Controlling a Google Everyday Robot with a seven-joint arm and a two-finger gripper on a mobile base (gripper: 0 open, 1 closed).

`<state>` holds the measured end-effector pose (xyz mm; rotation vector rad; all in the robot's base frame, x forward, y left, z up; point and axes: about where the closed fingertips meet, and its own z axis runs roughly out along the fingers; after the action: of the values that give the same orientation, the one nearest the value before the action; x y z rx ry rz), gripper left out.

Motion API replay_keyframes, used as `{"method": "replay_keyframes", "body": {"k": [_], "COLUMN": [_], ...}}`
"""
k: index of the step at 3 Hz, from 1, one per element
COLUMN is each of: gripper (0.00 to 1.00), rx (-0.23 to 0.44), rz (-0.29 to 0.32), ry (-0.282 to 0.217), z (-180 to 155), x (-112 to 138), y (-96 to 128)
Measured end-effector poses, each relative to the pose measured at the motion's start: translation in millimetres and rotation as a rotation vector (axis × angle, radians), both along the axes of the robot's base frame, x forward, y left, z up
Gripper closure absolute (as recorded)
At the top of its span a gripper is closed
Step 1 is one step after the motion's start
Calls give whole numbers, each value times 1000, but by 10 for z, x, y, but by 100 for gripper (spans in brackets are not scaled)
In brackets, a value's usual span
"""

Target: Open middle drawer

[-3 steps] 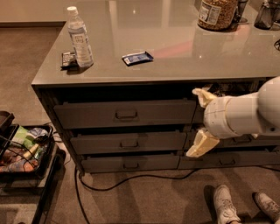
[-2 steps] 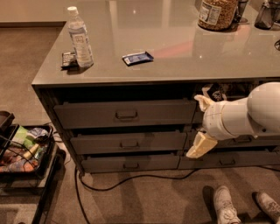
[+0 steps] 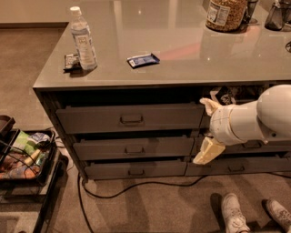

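Note:
The middle drawer (image 3: 134,149) is the dark-grey, medium-height front in the left column of the cabinet, with a small loop handle (image 3: 134,149) at its centre. Its front sits about level with the fronts of the taller top drawer (image 3: 132,119) and the slim bottom drawer (image 3: 135,171). My gripper (image 3: 207,129) is open, with one cream finger (image 3: 210,105) high and the other lower. It hovers just right of the middle drawer's right end, in front of the right column, and holds nothing.
On the counter top (image 3: 182,59) stand a water bottle (image 3: 83,38), a blue packet (image 3: 142,60), a small dark item (image 3: 71,62) and a jar (image 3: 226,13). A cart of snacks (image 3: 22,154) stands at the left. A cable (image 3: 136,186) and a person's shoes (image 3: 236,211) are on the floor.
The gripper has shifted slightly downward and stays beside the drawers' right end. The drawers have not moved.

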<state>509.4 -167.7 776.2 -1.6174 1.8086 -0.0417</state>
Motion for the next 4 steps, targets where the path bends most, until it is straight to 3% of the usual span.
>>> {"method": "replay_keyframes", "body": {"k": [1,2,3,4], "gripper": [0,0,0,0], "rx": [-12,29,29,51], "rz": [120,221,222,285], "ry": [57,127,127,140], "z": [-363,-1065,-1066,-1320], "x": [-8,-60,-60,-54], "y": [140,260,261,358]}}
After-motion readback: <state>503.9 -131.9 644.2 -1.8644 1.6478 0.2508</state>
